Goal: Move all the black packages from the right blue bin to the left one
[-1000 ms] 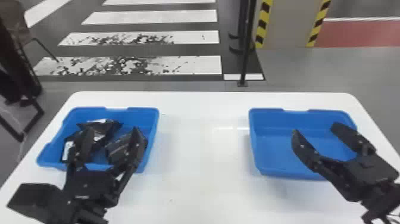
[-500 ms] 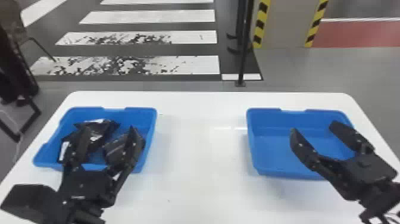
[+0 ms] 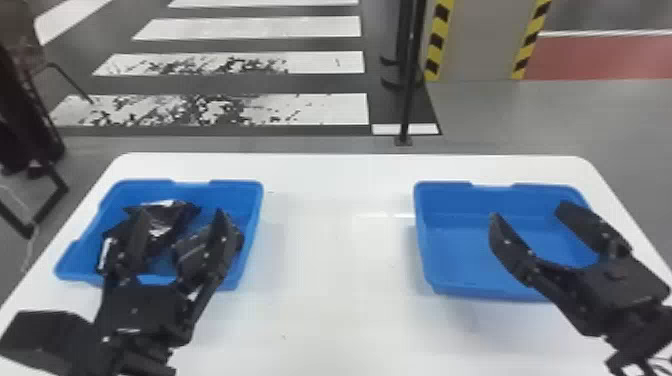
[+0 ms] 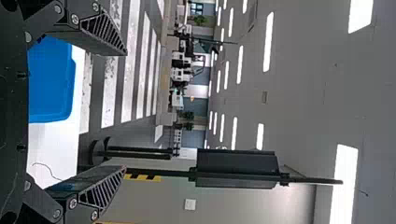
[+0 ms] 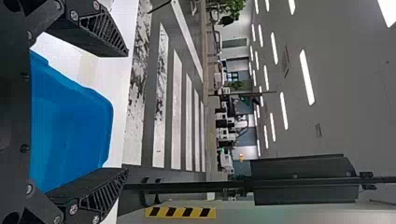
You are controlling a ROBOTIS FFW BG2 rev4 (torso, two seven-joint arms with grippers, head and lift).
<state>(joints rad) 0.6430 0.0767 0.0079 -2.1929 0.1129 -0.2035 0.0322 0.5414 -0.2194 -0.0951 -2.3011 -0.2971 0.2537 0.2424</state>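
Black packages (image 3: pixel 162 217) lie in the left blue bin (image 3: pixel 252 220), one of them partly behind the right finger of my left gripper (image 3: pixel 177 220). That gripper stands open above the bin's near side, its fingers wide apart. The left wrist view has the left gripper (image 4: pixel 123 109) with nothing between its fingertips. No package is visible in the right blue bin (image 3: pixel 450 260). Over its right part my right gripper (image 3: pixel 527 212) is open. In the right wrist view, the right gripper (image 5: pixel 127 111) has spread fingers, with the blue bin (image 5: pixel 70 126) beyond.
Both bins rest on a white table (image 3: pixel 340 300), a wide stretch of tabletop between them. Behind the table's far edge stands a thin black post (image 3: pixel 411 75). A dark chair frame (image 3: pixel 50 175) is on the floor at the left.
The whole head view has shifted slightly to the left. My left gripper has hardly moved, still open. The right gripper shows hardly any motion of its own.
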